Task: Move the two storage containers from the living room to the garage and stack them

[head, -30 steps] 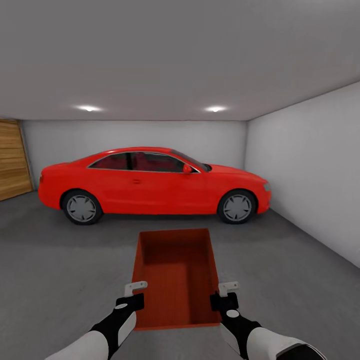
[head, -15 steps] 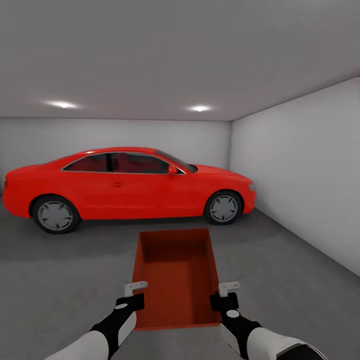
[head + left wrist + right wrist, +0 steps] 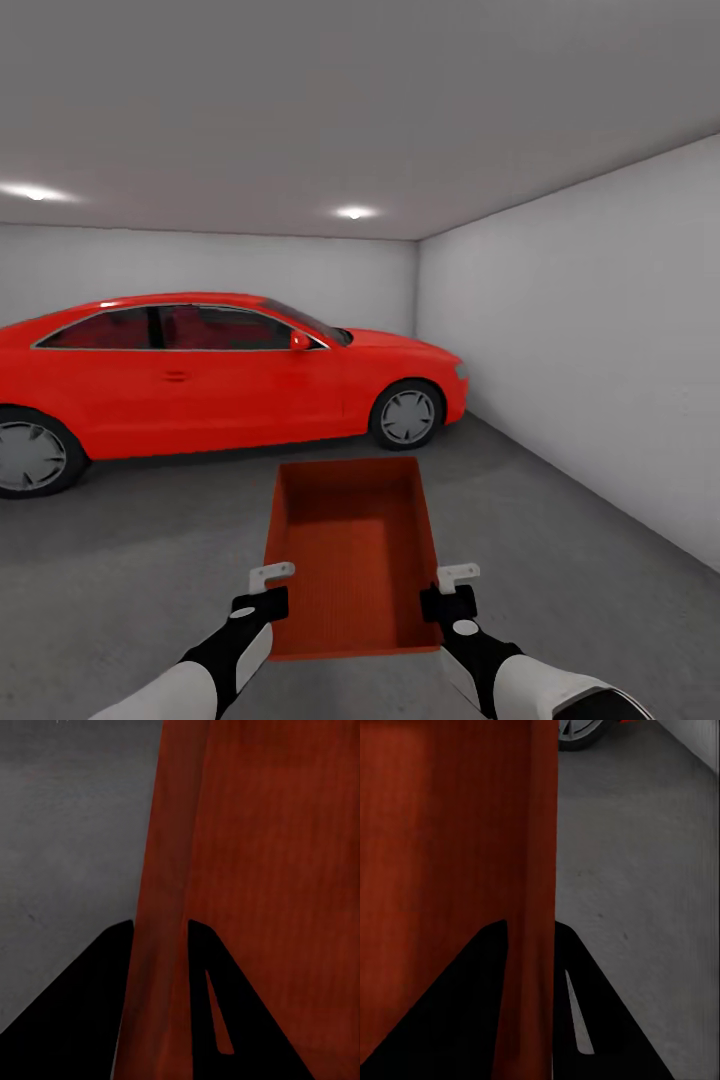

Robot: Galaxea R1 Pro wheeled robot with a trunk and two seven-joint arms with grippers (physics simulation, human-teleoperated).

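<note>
Two recessed ceiling lights [image 3: 352, 212] above the red car [image 3: 220, 375] cast even, soft, dim light with faint shadows beneath it.

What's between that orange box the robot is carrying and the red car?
Just a stretch of grey concrete floor separates the storage container from the red car, as the head view shows.

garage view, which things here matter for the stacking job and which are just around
Part of the job:
- storage container, held between both grippers
- left gripper, right gripper, each clamping a side wall
- concrete floor, where it goes

Just around:
- red car
- white wall
- ceiling lights
</note>
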